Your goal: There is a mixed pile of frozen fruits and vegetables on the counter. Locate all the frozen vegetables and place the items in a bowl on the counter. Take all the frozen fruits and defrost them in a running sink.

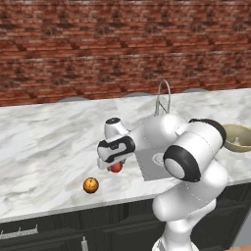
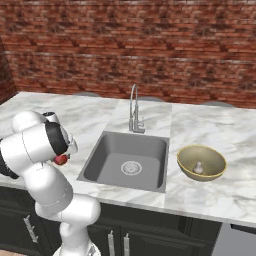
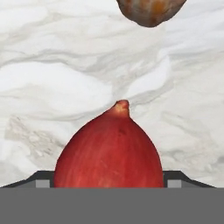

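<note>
Hand view: the red ball (image 3: 109, 151) sits between the 2 fingers (image 3: 108, 180); whether they pinch it I cannot tell. White grey-veined tabletop (image 1: 44, 142) carries an orange ball (image 1: 90, 185), sink (image 2: 127, 161), bowl (image 2: 201, 162) with mushroom (image 2: 198, 168); brick wall (image 2: 150, 45) behind.

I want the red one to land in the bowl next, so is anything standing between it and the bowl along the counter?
The sink lies between them. The red ball sits at the gripper on the counter left of the basin, the bowl right of it. The faucet rises at the basin's back edge. Nothing else visible stands on that stretch.
</note>
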